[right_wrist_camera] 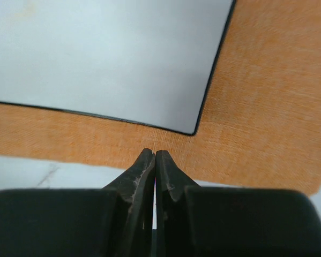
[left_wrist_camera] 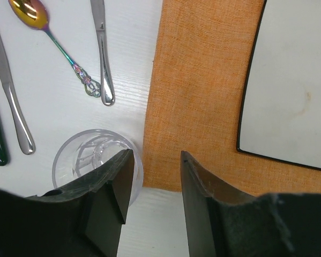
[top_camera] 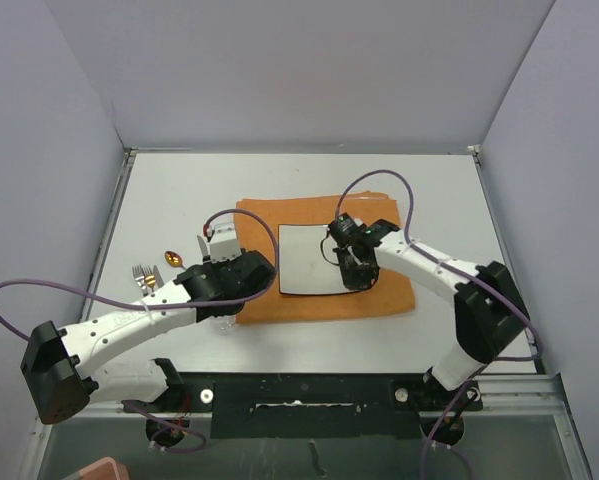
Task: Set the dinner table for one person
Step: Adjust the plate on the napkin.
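Matt white bench (left_wrist_camera: 131, 59), woven orange mat (left_wrist_camera: 198, 91), shiny cutlery.
The bench top is smooth and dull, with a faint streaky grain up close. The mat is coarse cloth, its weave plainly visible and without shine. On it the plate (left_wrist_camera: 289, 91) is white, smooth and satin, edged with a thin black rim. The glass (left_wrist_camera: 82, 155) is clear, with cut facets in its base. The spoon (left_wrist_camera: 57, 45) is glossy metal with a rainbow sheen and an embossed handle end; the cutlery handle (left_wrist_camera: 102, 48) beside it is polished silver metal. The left hand (left_wrist_camera: 156, 160) and right hand (right_wrist_camera: 155, 155) look like matt black plastic with a slightly grainy surface.
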{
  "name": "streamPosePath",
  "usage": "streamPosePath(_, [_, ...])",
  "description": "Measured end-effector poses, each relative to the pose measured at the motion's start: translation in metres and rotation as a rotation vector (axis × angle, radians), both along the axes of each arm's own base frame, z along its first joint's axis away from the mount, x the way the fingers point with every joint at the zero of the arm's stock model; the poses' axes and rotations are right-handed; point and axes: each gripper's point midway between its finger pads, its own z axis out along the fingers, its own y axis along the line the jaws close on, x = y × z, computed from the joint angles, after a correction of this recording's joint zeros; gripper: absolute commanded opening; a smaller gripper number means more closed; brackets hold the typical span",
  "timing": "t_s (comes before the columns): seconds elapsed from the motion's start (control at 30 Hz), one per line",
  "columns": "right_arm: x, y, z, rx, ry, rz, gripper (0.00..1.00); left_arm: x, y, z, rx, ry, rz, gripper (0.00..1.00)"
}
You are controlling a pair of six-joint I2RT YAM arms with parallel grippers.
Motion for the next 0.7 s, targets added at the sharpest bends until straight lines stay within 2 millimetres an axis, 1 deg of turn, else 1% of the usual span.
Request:
streamPosePath(0.07, [0.009,0.004,0.032,0.052,-0.087,0.000,0.00,0.000,0.003,-0.003,0.003,0.008,0.008,0.39])
streamPosePath(0.1, [0.015,0.007,0.052,0.090,-0.147,0.002,0.00,0.000,0.004,-0.004,0.002,0.014,0.010,0.39])
streamPosePath(0.13, [0.021,0.010,0.074,0.134,-0.213,0.008,0.05,0.000,0.005,-0.005,-0.001,0.018,0.011,0.39])
streamPosePath(0.17, [0.025,0.013,0.095,0.180,-0.283,0.017,0.17,-0.001,0.004,-0.005,-0.001,0.020,0.010,0.39])
streamPosePath(0.2, [0.028,0.015,0.114,0.223,-0.345,0.025,0.26,-0.001,0.004,-0.005,-0.002,0.021,0.008,0.39])
streamPosePath(0.23, [0.030,0.016,0.131,0.264,-0.405,0.036,0.38,-0.001,0.004,-0.005,0.000,0.024,0.006,0.40])
streamPosePath(0.27, [0.030,0.015,0.151,0.315,-0.484,0.054,0.47,-0.001,0.004,-0.005,0.002,0.025,0.002,0.42])
streamPosePath(0.3, [0.027,0.013,0.165,0.352,-0.540,0.064,0.52,-0.001,0.003,-0.004,0.002,0.025,-0.001,0.43])
streamPosePath(0.33, [0.025,0.011,0.175,0.380,-0.584,0.067,0.54,0.000,0.003,-0.003,0.003,0.024,-0.006,0.44])
streamPosePath(0.4, [0.018,0.006,0.187,0.422,-0.661,0.098,0.56,0.001,0.000,0.001,0.006,0.023,-0.027,0.44])
streamPosePath(0.47, [0.013,0.003,0.187,0.435,-0.698,0.129,0.60,0.001,-0.003,0.003,0.017,0.027,-0.060,0.45])
streamPosePath(0.5, [0.012,0.002,0.187,0.440,-0.714,0.146,0.65,0.001,-0.004,0.003,0.026,0.026,-0.079,0.47])
streamPosePath(0.57, [0.010,0.000,0.179,0.429,-0.726,0.172,0.73,0.000,-0.009,0.006,0.056,0.020,-0.133,0.53])
streamPosePath(0.6, [0.009,-0.002,0.175,0.421,-0.731,0.185,0.74,-0.001,-0.012,0.008,0.073,0.016,-0.162,0.56])
streamPosePath(0.67, [0.005,-0.007,0.170,0.408,-0.742,0.205,0.75,-0.004,-0.018,0.011,0.100,0.002,-0.219,0.67])
streamPosePath(0.7, [0.002,-0.010,0.170,0.404,-0.752,0.216,0.75,-0.006,-0.020,0.013,0.108,-0.002,-0.239,0.68])
